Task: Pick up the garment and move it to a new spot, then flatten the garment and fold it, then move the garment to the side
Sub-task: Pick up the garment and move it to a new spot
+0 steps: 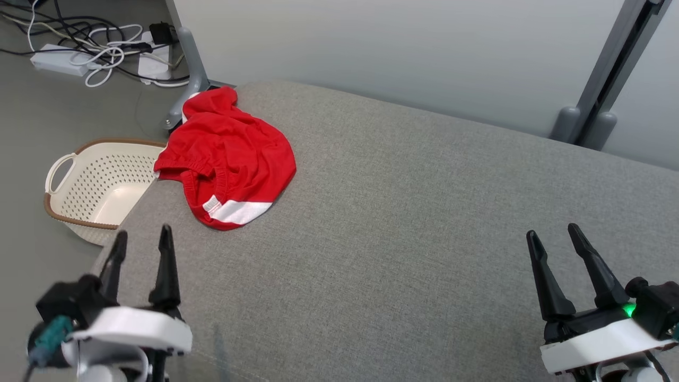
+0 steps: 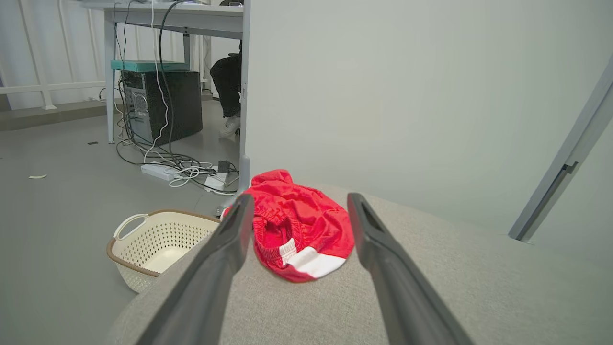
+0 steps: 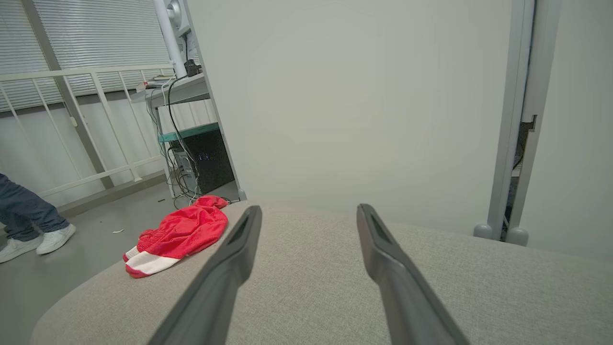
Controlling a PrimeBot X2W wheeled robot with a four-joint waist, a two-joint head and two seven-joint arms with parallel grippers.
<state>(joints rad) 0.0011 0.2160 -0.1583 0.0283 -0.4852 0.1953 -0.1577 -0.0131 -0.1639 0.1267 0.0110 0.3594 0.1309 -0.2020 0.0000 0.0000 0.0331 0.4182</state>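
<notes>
Near the garment (image 2: 299,225), left wrist view shows basket (image 2: 160,235).

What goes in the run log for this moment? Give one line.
stage: pre-grasp | garment: crumpled, far-left of cushion, untouched | left tool: open, empty | right tool: open, empty
</notes>
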